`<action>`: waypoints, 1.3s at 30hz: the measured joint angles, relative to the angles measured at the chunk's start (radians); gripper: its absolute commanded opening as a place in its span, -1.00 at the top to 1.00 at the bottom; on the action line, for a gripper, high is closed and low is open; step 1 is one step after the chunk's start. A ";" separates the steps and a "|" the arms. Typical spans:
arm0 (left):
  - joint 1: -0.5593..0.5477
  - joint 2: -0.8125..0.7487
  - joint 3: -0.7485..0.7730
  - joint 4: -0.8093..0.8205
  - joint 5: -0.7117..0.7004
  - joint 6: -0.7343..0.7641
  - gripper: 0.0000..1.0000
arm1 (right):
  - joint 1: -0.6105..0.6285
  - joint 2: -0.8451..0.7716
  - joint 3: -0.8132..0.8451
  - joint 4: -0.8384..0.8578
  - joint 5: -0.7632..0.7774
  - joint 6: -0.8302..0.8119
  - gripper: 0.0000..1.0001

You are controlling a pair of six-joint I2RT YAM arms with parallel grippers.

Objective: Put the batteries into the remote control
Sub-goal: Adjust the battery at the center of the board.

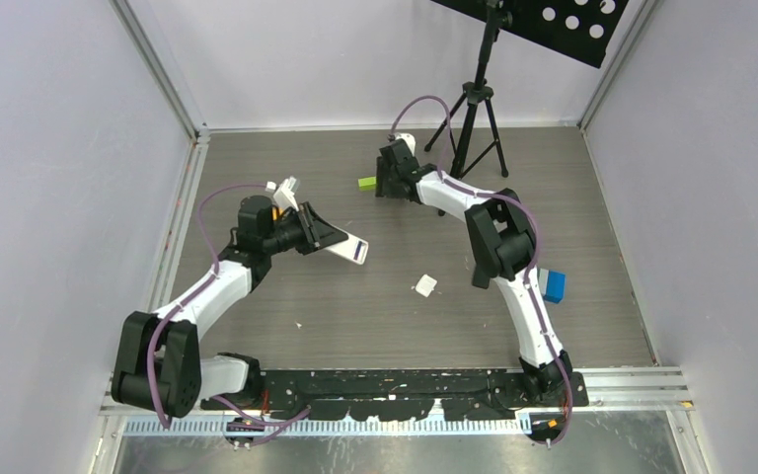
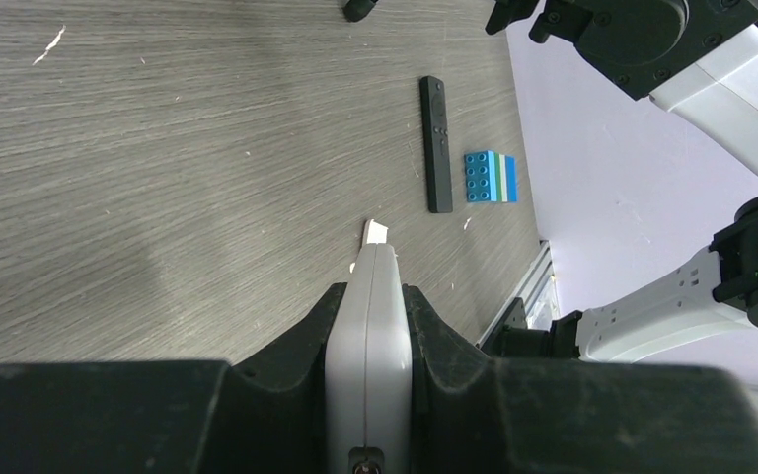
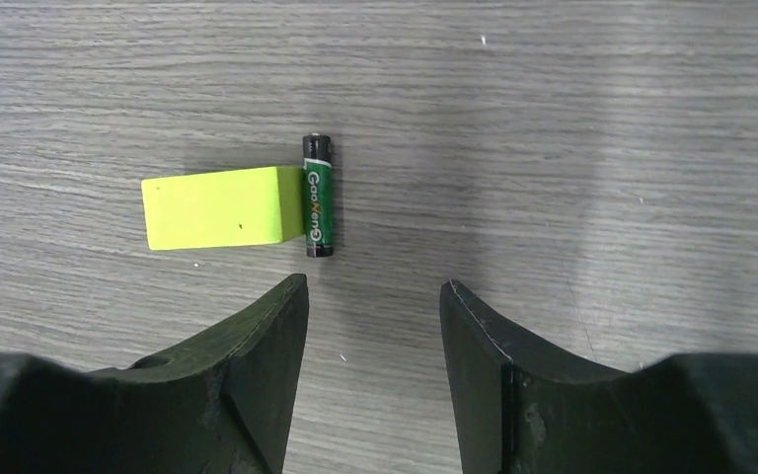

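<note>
Turn your parted right gripper (image 3: 375, 286) to pinch the green battery (image 3: 318, 196) end to end, since the yellow block (image 3: 214, 206) touches its side; your left gripper (image 2: 373, 296) clamps the white remote (image 2: 370, 346).

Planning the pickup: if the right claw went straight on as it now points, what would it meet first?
Probably the green battery, slightly off-centre ahead of the right claw; depth is unclear.

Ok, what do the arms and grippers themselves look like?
The left arm and right arm have white links between chunky black joints, with a purple cable looped along each. The left gripper and right gripper have black, wedge-shaped fingers.
</note>
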 measured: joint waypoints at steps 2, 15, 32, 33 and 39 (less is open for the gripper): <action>0.000 0.005 0.001 0.000 0.000 0.001 1.00 | 0.001 0.011 0.014 -0.003 -0.006 -0.014 -0.14; 0.000 0.016 0.053 -0.045 0.000 0.023 1.00 | 0.028 0.122 0.198 -0.079 0.079 -0.134 0.09; -0.001 -0.001 0.063 -0.090 0.035 0.056 1.00 | 0.033 0.142 0.243 -0.123 0.102 -0.179 0.99; -0.005 -0.005 0.068 -0.095 0.048 0.064 1.00 | 0.033 0.116 0.207 -0.127 0.099 -0.182 0.99; -0.118 -0.006 0.162 -0.156 0.082 0.143 1.00 | 0.045 -0.118 -0.110 -0.199 0.080 -0.202 0.99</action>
